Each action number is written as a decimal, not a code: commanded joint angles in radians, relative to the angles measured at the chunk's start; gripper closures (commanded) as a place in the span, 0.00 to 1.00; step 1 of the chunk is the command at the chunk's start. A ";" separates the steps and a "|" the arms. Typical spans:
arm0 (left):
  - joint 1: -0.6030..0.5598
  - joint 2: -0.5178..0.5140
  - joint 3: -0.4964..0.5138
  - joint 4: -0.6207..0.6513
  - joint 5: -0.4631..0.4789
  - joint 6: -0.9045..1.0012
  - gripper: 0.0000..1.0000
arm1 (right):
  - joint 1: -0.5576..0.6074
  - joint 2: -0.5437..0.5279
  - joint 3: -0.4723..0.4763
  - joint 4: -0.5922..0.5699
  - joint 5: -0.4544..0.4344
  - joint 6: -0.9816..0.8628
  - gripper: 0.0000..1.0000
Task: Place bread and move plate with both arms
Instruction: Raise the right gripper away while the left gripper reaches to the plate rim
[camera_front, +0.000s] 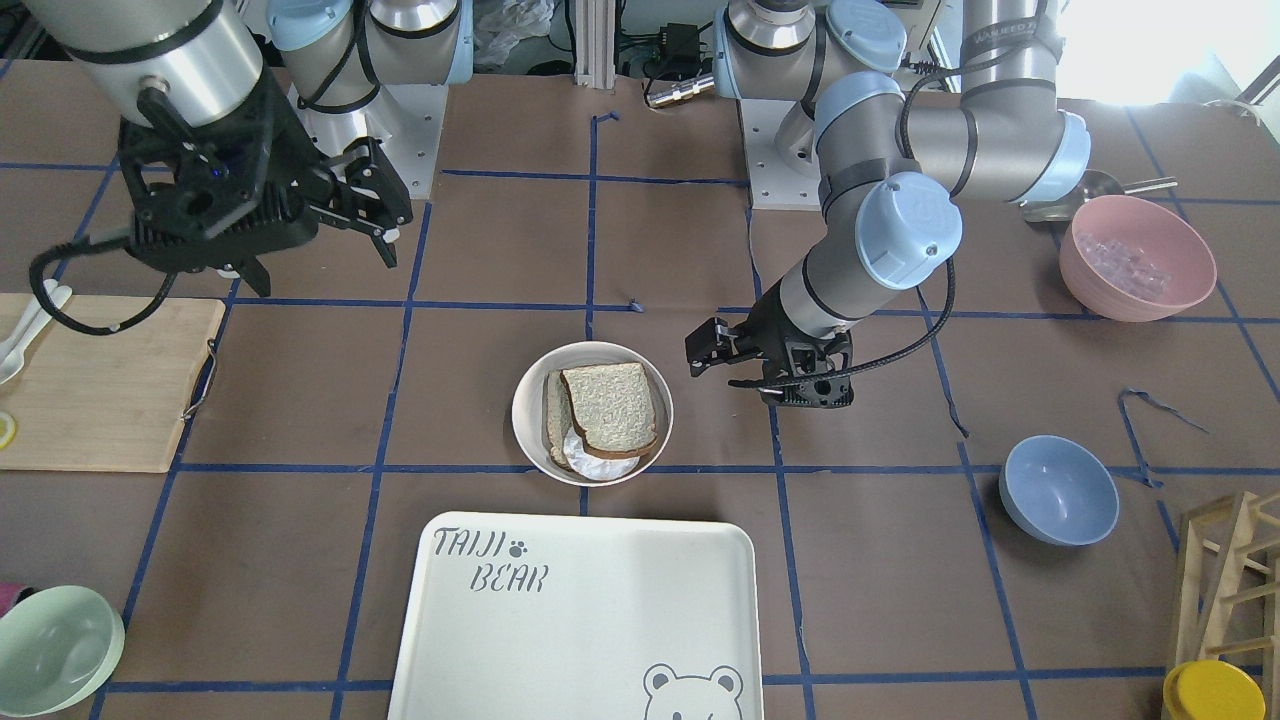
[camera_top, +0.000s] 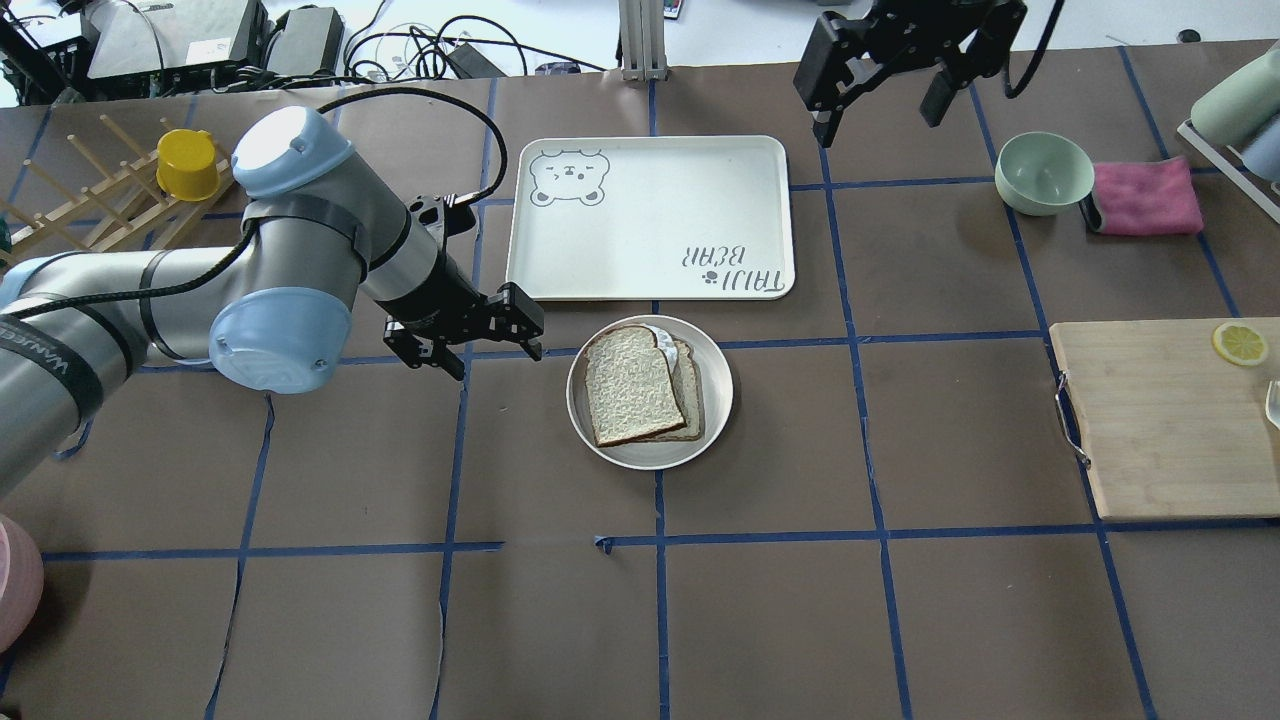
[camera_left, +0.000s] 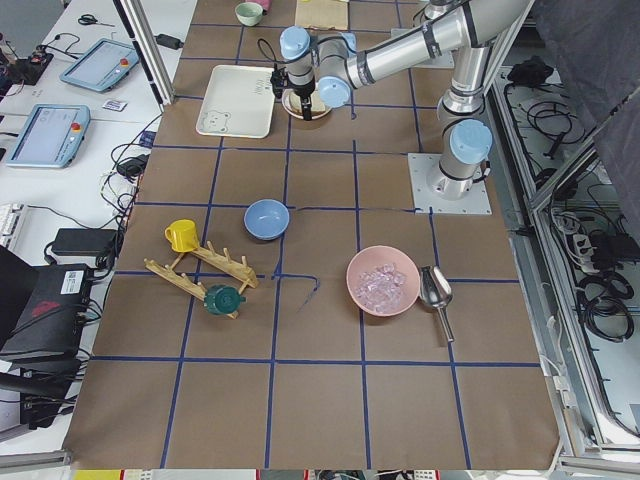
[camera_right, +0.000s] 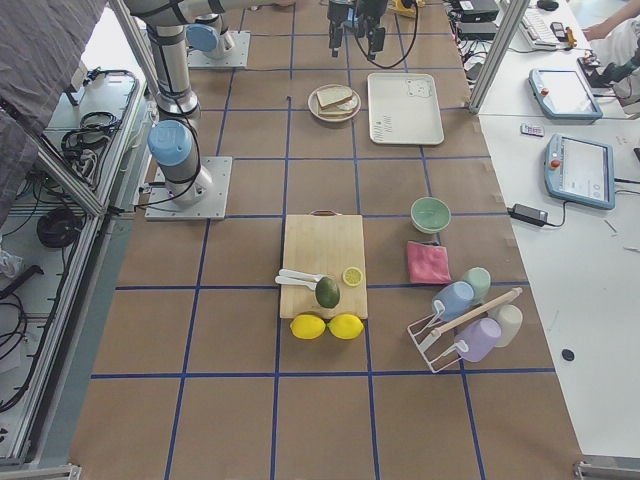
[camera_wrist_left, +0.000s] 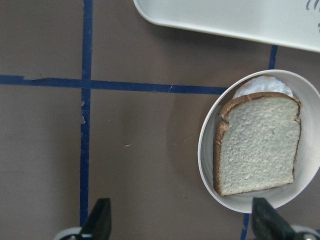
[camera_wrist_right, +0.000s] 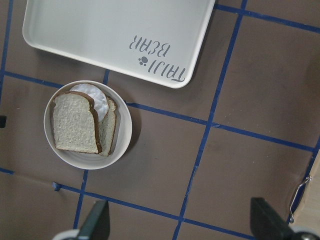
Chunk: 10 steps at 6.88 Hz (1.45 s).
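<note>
Overhead exterior shows left hand (camera_top: 495, 355) beside plate (camera_top: 716, 392); left wrist-mounted shows bread (camera_wrist_left: 257, 145) closely.

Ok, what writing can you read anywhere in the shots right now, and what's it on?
"TAIJI BEAR": printed on the cream tray, with a paw print beside it and a bear face drawn at one corner.
White lettering on a black band around the left arm: too blurred to read with certainty.
Tablet screens on the side bench: too small to read.
</note>
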 joint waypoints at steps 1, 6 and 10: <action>-0.008 -0.094 -0.033 0.112 -0.027 -0.002 0.00 | -0.002 -0.102 0.155 -0.097 -0.002 -0.003 0.00; -0.034 -0.152 -0.070 0.205 -0.055 -0.008 0.27 | -0.019 -0.158 0.244 -0.162 -0.050 0.004 0.03; -0.051 -0.164 -0.064 0.223 -0.052 0.001 1.00 | -0.019 -0.158 0.244 -0.150 -0.061 0.127 0.01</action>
